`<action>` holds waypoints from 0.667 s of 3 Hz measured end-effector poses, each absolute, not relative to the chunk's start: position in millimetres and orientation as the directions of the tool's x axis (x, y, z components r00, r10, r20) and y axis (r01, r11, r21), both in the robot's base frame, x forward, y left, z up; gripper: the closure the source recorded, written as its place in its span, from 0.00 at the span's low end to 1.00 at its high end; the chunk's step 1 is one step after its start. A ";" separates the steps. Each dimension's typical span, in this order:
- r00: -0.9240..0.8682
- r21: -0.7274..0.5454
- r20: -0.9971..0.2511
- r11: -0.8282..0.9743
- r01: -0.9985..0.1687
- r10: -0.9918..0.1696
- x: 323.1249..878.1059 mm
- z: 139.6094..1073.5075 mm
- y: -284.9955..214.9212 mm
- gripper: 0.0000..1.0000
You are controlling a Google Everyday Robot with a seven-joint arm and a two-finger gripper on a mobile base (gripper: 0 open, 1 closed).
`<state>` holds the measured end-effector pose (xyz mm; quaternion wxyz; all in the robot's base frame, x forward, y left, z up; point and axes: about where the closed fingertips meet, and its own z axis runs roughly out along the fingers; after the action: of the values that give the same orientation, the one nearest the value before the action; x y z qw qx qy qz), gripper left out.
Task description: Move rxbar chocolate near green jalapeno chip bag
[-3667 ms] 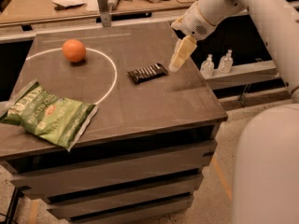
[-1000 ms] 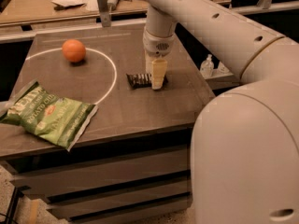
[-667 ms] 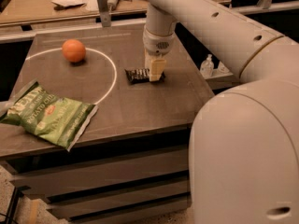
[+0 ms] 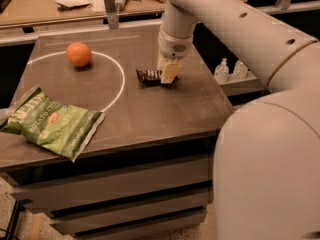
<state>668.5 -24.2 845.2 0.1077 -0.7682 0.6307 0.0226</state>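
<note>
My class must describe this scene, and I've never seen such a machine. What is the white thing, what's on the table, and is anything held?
The white thing is a robot arm ending in a gripper. One camera looks down on the dark table. On it lie a dark rxbar chocolate, an orange inside a white circle, and a green jalapeno chip bag at the near left corner. The gripper is down at the bar's right end; it holds the bar.
</note>
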 end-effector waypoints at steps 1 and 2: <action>0.188 -0.157 -0.269 -0.149 -0.976 -0.945 664.3 862.0 -33.3 1.00; 0.186 -0.180 -0.305 -0.135 -0.974 -0.934 654.1 881.6 -30.6 1.00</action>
<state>654.1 -30.6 881.6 0.1700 -0.7509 0.6353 0.0595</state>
